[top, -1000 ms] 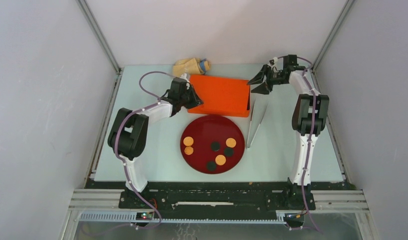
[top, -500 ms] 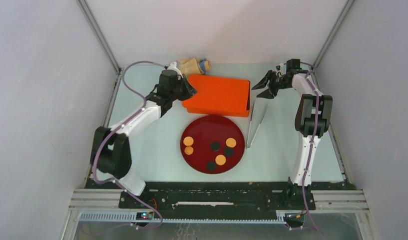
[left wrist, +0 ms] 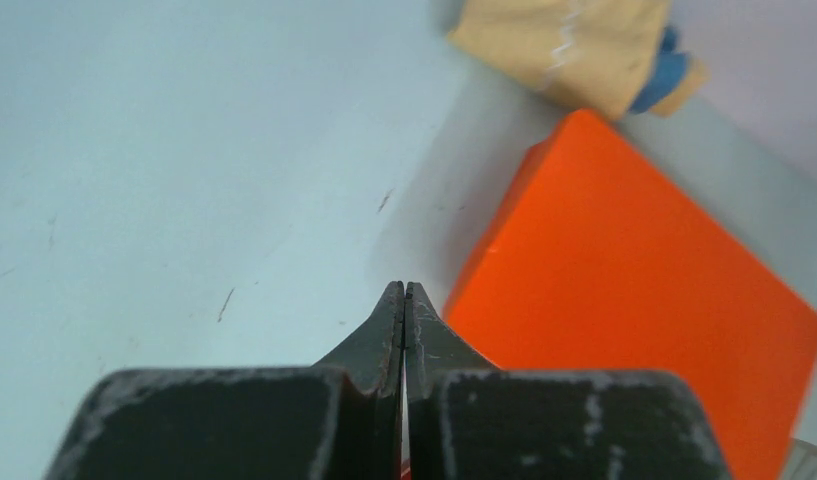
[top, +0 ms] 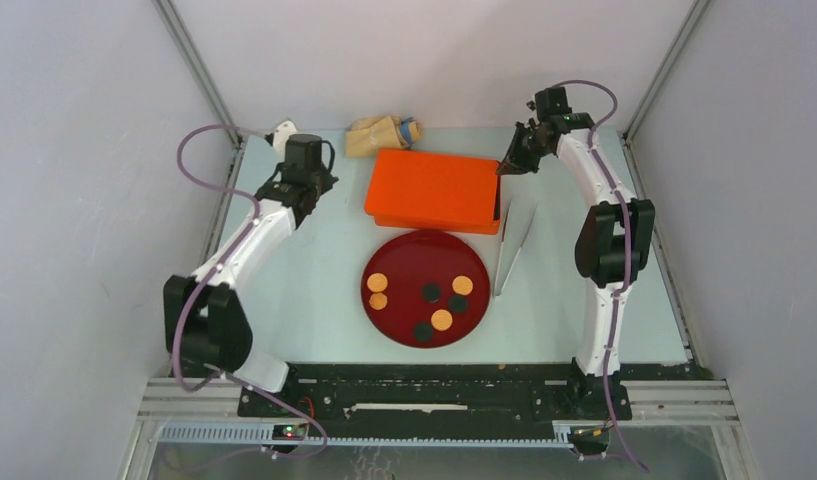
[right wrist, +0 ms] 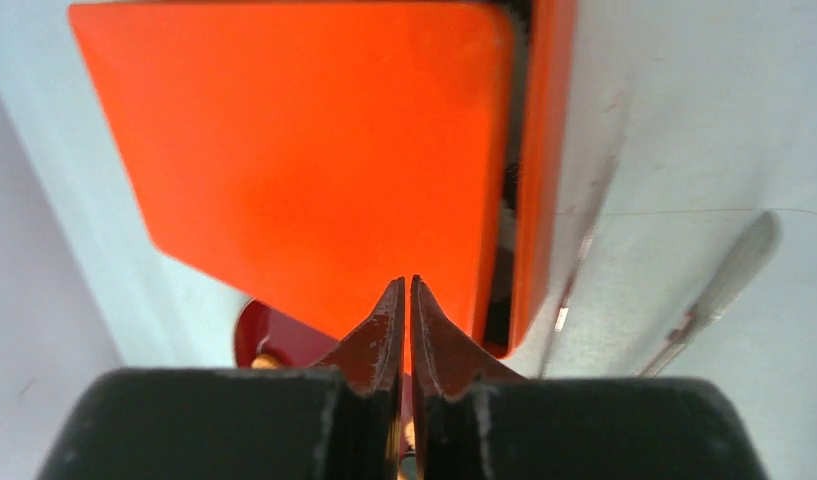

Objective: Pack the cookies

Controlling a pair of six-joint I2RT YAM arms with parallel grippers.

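Top external, L to R. Left gripper [top: 306,186] toward far-left of table [top: 304,300], over bare surface, apart from orange box [top: 434,188]. Fingers pressed together in left wrist view, nothing btwn them; same view w/ box's near corner just R of the tips and tan cloth bundle [top: 382,133], blue bit at its R end, beyond at the far edge.

Orange box flat at far-ctr, lid side up, dark gap along its R edge. Sat squarely btwn the two grippers and just behind red plate [top: 399,268].

Cookies [top: 441,319] all on the plate, none in the box as far as visible: seven small discs, four orange-tan, three dark. Two orange-tan stacked-looking at L side of plate, rest spread ctr to R. Plate fully in sight from above, both arms well clear of it.

Metal tongs, open in a long narrow V, just R of plate, running from box's R end toward near side.

Right gripper [top: 504,167] at box's far-R corner, tips closed tight on nothing per right wrist view; contact w/ box: cannot tell. Below its tips in that view: orange lid, then a sliver of red plate.
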